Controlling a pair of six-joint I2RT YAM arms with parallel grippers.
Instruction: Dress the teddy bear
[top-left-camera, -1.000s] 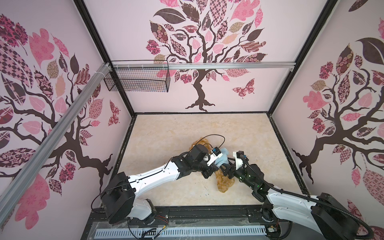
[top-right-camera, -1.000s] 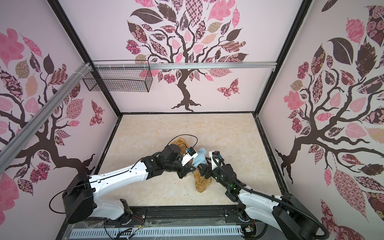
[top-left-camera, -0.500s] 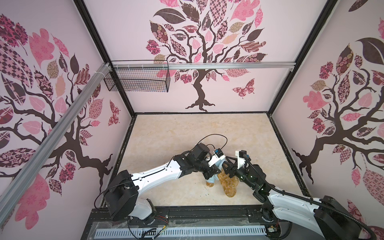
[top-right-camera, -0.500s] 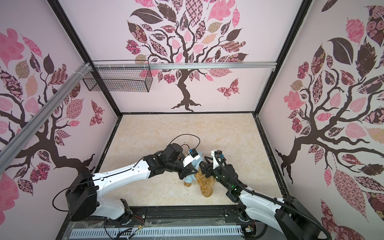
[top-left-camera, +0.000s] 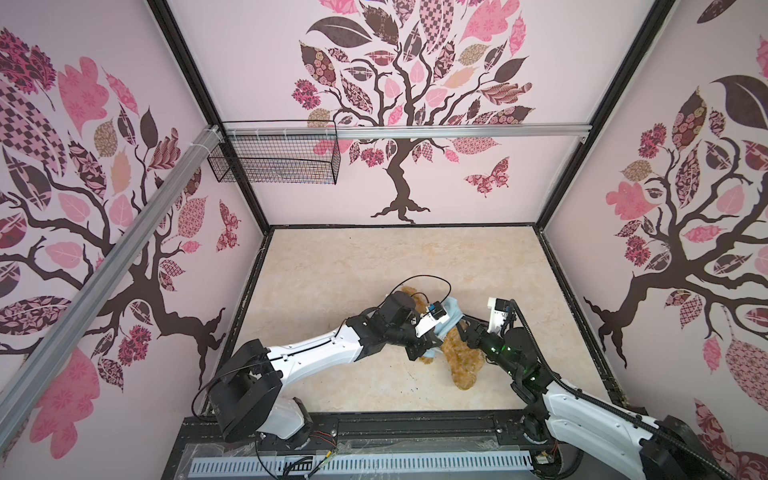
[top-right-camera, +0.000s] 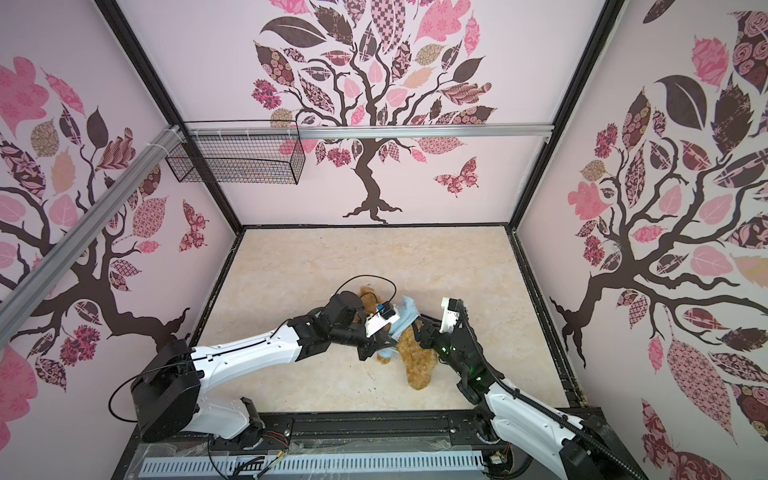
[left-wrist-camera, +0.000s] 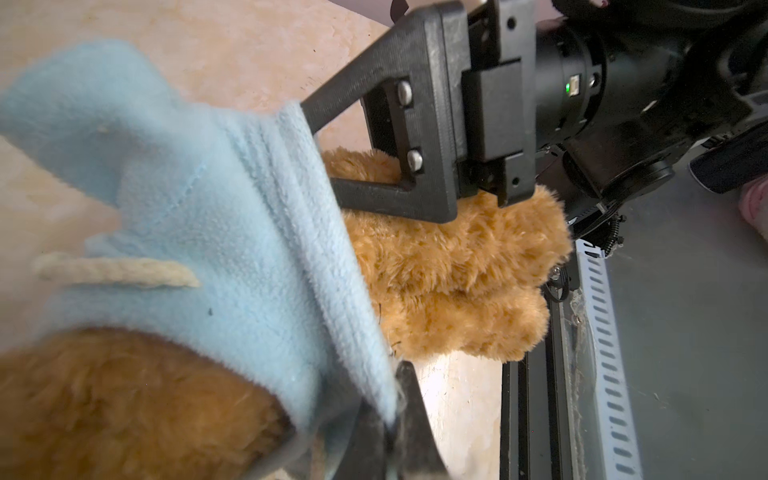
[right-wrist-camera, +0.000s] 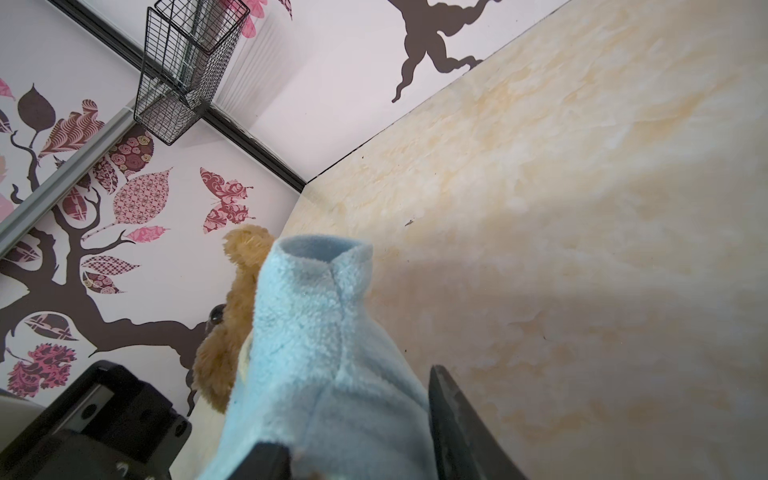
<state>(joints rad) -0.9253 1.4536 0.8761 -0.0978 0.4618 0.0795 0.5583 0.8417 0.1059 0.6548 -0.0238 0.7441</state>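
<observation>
The golden-brown teddy bear (top-left-camera: 462, 359) (top-right-camera: 419, 362) lies on the table near the front, head (right-wrist-camera: 237, 316) towards the back. A light blue hoodie (top-left-camera: 452, 316) (top-right-camera: 405, 313) is bunched round its upper body. My left gripper (top-left-camera: 419, 354) (left-wrist-camera: 390, 415) is shut on the hoodie's hem (left-wrist-camera: 208, 208). My right gripper (top-left-camera: 463, 329) (right-wrist-camera: 361, 449) comes from the right. Its fingers (right-wrist-camera: 457, 424) stand on either side of the hoodie's sleeve (right-wrist-camera: 316, 332) and press the fabric. In the left wrist view the bear's legs (left-wrist-camera: 457, 291) show bare below the hem.
A black wire basket (top-left-camera: 274, 158) (right-wrist-camera: 187, 70) hangs from an aluminium rail (top-left-camera: 415, 132) on the back wall. Patterned walls close three sides. A black frame edge (top-left-camera: 415, 419) and a slotted grey duct (top-left-camera: 357, 462) run along the front.
The right gripper's jaws have narrowed around the hoodie's sleeve. The left gripper has kept its hold on the hem, and the bear has shifted a little between the two arms.
</observation>
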